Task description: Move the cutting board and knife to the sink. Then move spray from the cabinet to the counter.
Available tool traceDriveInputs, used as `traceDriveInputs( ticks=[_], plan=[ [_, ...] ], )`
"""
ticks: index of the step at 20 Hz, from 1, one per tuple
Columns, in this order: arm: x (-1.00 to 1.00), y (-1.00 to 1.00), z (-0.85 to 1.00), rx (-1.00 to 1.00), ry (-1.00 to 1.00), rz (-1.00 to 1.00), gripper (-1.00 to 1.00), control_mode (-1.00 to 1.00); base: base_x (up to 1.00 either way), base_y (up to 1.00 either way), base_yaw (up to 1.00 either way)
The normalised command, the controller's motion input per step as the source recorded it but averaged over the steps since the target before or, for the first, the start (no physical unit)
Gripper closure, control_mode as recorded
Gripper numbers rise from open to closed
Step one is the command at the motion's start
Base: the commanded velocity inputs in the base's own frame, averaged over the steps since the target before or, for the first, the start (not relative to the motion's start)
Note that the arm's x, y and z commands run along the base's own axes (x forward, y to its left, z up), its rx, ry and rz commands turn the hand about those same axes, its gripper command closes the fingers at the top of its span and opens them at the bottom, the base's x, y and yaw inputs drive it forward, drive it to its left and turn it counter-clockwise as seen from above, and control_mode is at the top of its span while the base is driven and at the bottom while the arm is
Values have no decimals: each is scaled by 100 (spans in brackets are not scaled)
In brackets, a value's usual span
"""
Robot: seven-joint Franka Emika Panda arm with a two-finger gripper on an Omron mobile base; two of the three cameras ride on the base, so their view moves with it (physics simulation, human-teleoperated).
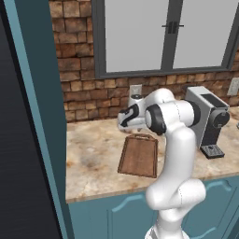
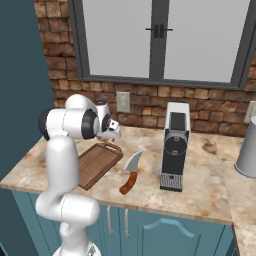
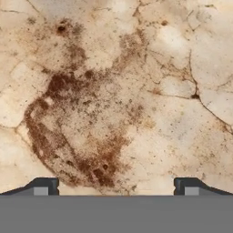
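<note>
The dark brown cutting board [image 1: 138, 156] [image 2: 97, 162] lies flat on the mottled tan counter [image 1: 91, 158] [image 2: 200, 192] [image 3: 113, 91], handle end toward the brick wall. Just right of it lies the knife [image 2: 131, 172], silver blade toward the wall and reddish handle toward the front edge. My gripper [image 1: 125, 127] [image 2: 114, 135] [image 3: 116, 184] hangs above the counter just beyond the board's handle end, pointing down. It is open, its tips wide apart with bare stone between them. The sink and the spray are out of view.
A coffee machine [image 1: 210, 121] [image 2: 175, 147] stands to the right of the knife. A grey metal vessel [image 2: 248, 147] sits at the far right. A tall teal panel [image 1: 39, 116] bounds the counter's left end. Brick wall and window run behind.
</note>
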Motion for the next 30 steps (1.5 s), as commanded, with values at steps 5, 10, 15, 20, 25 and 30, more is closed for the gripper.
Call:
traceDriveInputs(
  ticks=[5, 10, 15, 20, 25, 30],
  plan=[
    [36, 0, -31, 0, 0, 0, -100, -100, 0, 0, 0],
    [14, 0, -61, 0, 2, 0, -100, -100, 0, 0, 0],
    [0, 0, -52, 0, 4, 0, -100, -100, 0, 0, 0],
    [-23, 0, -28, 0, 2, 0, -100, -100, 0, 0, 0],
    [-42, 0, -38, 1, 0, 0, -100, -100, 0, 0, 0],
    [-52, 0, -23, 4, -1, 0, -100, -100, 0, 0, 0]
  ],
)
